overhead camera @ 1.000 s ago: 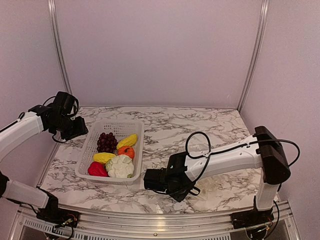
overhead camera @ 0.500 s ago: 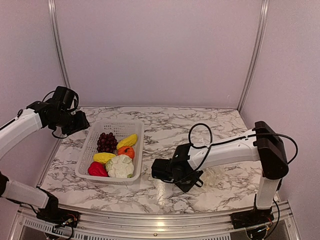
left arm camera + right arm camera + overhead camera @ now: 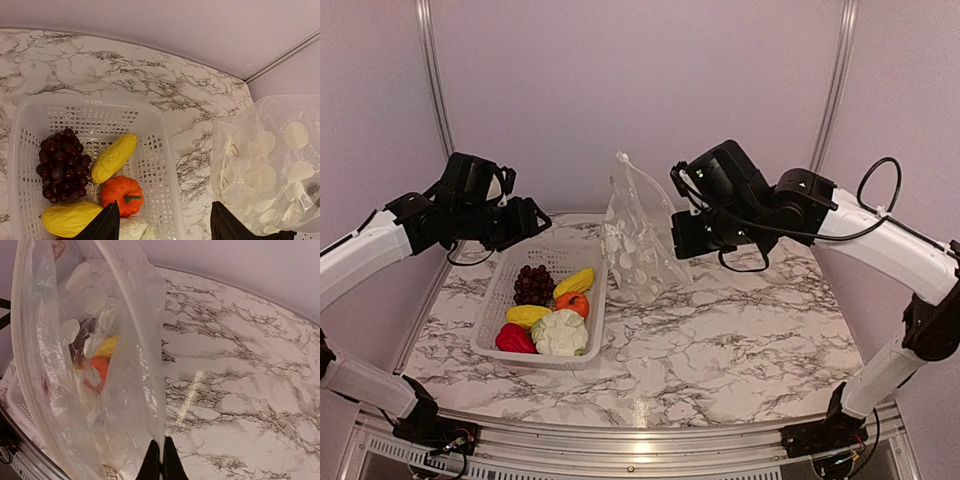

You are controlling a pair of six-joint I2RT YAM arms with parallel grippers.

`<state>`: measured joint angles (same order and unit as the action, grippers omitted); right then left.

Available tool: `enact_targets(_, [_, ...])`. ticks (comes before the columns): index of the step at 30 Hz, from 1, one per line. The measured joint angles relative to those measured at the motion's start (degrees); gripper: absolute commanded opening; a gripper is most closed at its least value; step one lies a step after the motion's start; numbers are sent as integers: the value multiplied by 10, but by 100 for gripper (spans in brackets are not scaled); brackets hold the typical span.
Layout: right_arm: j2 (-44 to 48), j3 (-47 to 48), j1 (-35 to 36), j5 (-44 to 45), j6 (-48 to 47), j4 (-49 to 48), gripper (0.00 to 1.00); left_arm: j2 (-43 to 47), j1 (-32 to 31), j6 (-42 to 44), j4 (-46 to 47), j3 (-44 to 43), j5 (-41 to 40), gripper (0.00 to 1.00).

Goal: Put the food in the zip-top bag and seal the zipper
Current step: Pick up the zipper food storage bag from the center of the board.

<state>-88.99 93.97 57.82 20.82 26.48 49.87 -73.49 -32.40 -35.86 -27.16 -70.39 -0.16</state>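
The food lies in a white perforated basket (image 3: 550,248): dark grapes (image 3: 532,284), two yellow pieces (image 3: 575,281), an orange fruit (image 3: 571,302), a red pepper (image 3: 514,339) and a pale white-green vegetable (image 3: 560,333). My right gripper (image 3: 161,442) is shut on one edge of the zip-top bag (image 3: 638,240), which hangs upright above the table just right of the basket. The zipper (image 3: 625,163) shows as a thin strip at the bag's top corner. My left gripper (image 3: 535,215) hovers open above the basket's rear edge, its fingers (image 3: 107,222) astride the basket's right wall (image 3: 165,145).
The bag (image 3: 270,165) carries white round prints and fills the right side of the left wrist view. Basket food shows blurred through the plastic (image 3: 100,365) in the right wrist view. Marble tabletop (image 3: 740,330) spreads to the right and front. Walls with metal posts close the back.
My right gripper has shut on the bag and swung it from low at the table's front right up to the back centre. My left gripper has moved right, over the basket's rear.
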Motion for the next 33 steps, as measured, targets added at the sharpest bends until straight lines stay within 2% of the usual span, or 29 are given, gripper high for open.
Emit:
enact_targets(4, [42, -8, -21, -56, 3, -56, 0, 5, -13, -14, 79, 33, 46, 77])
enact_targets(10, [110, -54, -63, -143, 20, -156, 0, 1, -45, -17, 210, 103, 147, 77])
enact_targets(16, [117, -62, -69, -165, 23, -183, 0, -33, -89, -35, 307, 92, 197, 77])
enact_targets(24, [99, -74, -70, -178, 17, -180, 0, -136, -133, -43, 264, -99, 140, 78])
enact_targets(30, [78, -76, -70, -191, 7, -179, 0, -207, -152, -44, 179, -218, 90, 77])
enact_targets(33, [71, -76, -70, -195, 2, -179, 0, -249, -158, -45, 118, -276, 69, 73])
